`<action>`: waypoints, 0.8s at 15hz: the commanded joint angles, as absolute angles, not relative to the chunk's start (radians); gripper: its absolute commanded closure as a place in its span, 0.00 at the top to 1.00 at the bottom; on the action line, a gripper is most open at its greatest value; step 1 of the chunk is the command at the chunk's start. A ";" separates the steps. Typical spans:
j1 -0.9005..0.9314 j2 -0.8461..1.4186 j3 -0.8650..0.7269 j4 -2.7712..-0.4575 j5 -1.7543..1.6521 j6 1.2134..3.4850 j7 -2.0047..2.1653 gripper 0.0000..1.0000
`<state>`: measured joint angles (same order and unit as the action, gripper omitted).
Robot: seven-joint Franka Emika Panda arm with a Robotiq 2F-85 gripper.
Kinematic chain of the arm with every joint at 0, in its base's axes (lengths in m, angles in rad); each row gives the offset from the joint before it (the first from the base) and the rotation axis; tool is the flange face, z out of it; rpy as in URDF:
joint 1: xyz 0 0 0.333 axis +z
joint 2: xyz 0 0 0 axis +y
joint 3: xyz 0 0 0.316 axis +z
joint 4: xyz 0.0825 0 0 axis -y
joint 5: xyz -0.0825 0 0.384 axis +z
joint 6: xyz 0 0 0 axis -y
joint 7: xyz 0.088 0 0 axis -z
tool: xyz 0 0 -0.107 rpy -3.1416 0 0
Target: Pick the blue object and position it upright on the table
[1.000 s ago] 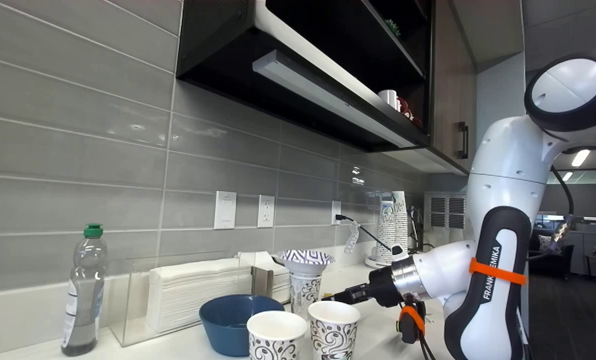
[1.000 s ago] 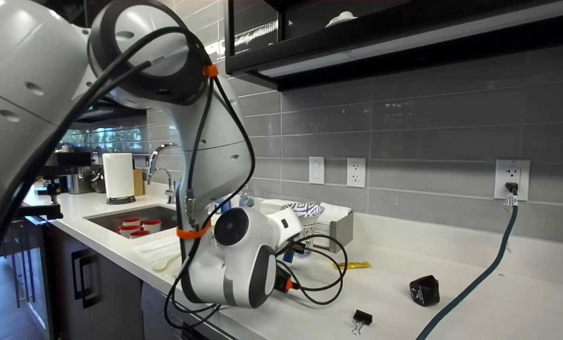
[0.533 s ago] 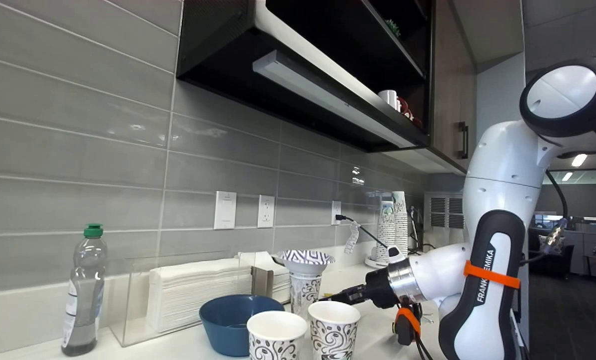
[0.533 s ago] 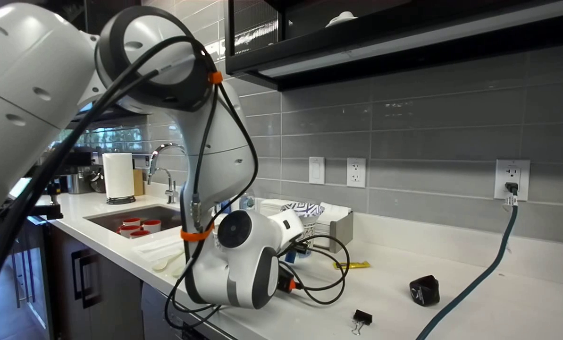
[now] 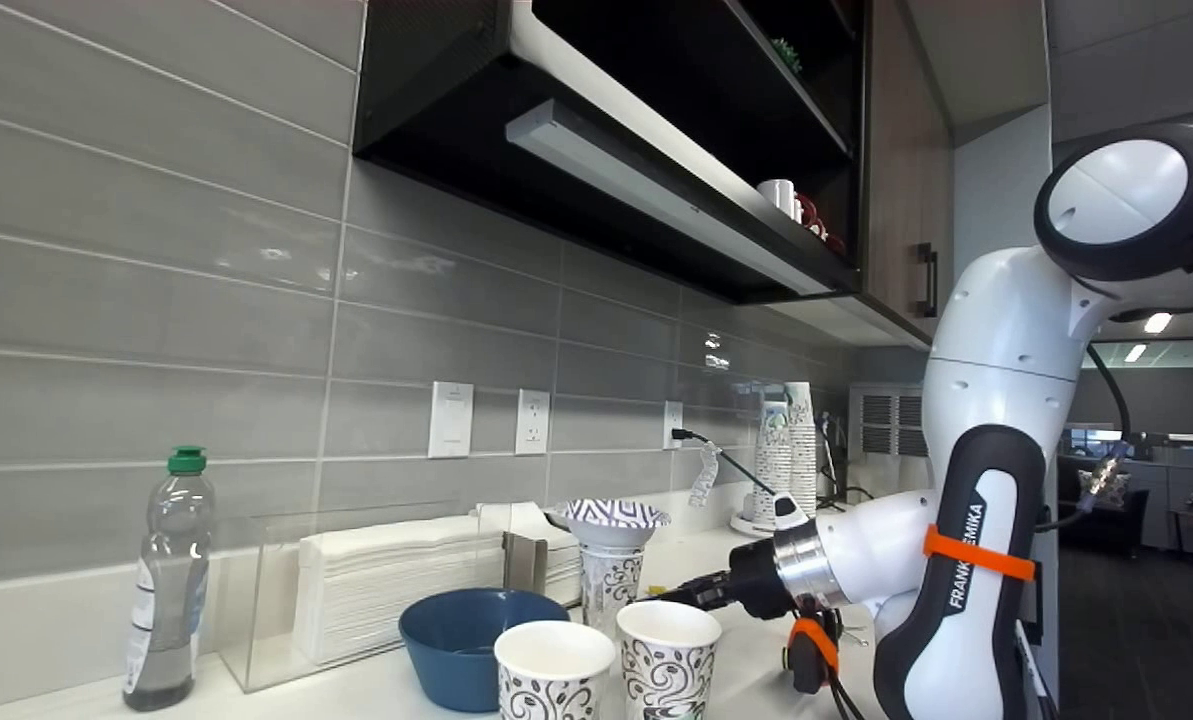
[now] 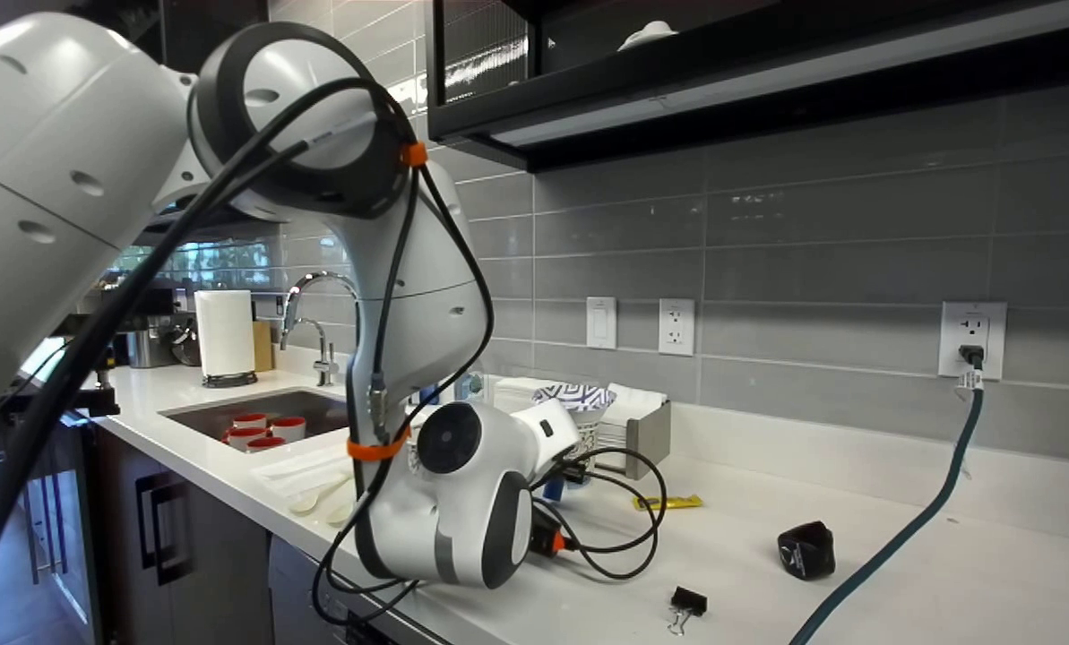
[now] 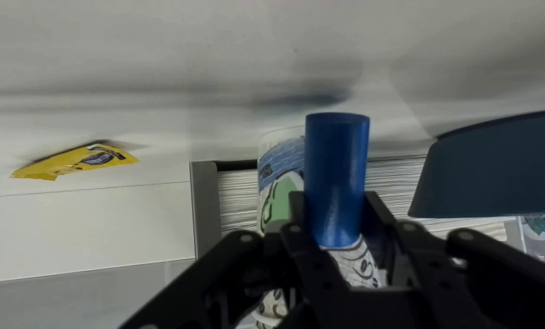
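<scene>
The blue object (image 7: 336, 164) is a bright-blue cylinder held in line with the cups behind it, so it looks roughly upright. My gripper (image 7: 334, 201) is shut on it, one finger on each side. Its free end hangs close over the white table (image 7: 94, 59), with a dark blue reflection nearby; I cannot tell whether it touches. In an exterior view a small part of the blue object (image 6: 553, 488) shows beneath the wrist, and the table (image 6: 731, 511) is below. In an exterior view my gripper (image 5: 691, 592) points at the patterned cups, which hide the blue object.
Paper cups (image 5: 553, 685) (image 5: 668, 670) and a dark-blue bowl (image 5: 471, 650) stand near the gripper. A cup stack (image 7: 277, 183) and napkin holder (image 7: 205, 205) are behind. A yellow packet (image 6: 668, 503), binder clip (image 6: 688, 602), black item (image 6: 806, 550) and bottle (image 5: 168, 590) are on the counter.
The arm's upper links have lowered and the gripper has shifted slightly toward the cups. The blue object has moved with it, slightly down. The grip is unchanged.
</scene>
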<state>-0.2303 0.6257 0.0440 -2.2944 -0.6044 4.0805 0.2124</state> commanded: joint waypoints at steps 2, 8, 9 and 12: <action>-0.224 0.657 0.053 -2.257 -0.573 4.105 0.191 0.08; -0.227 0.664 0.055 -2.248 -0.575 4.108 0.195 0.41; -0.227 0.666 0.054 -2.247 -0.575 4.108 0.194 0.50; -0.228 0.670 0.053 -2.244 -0.577 4.108 0.194 0.65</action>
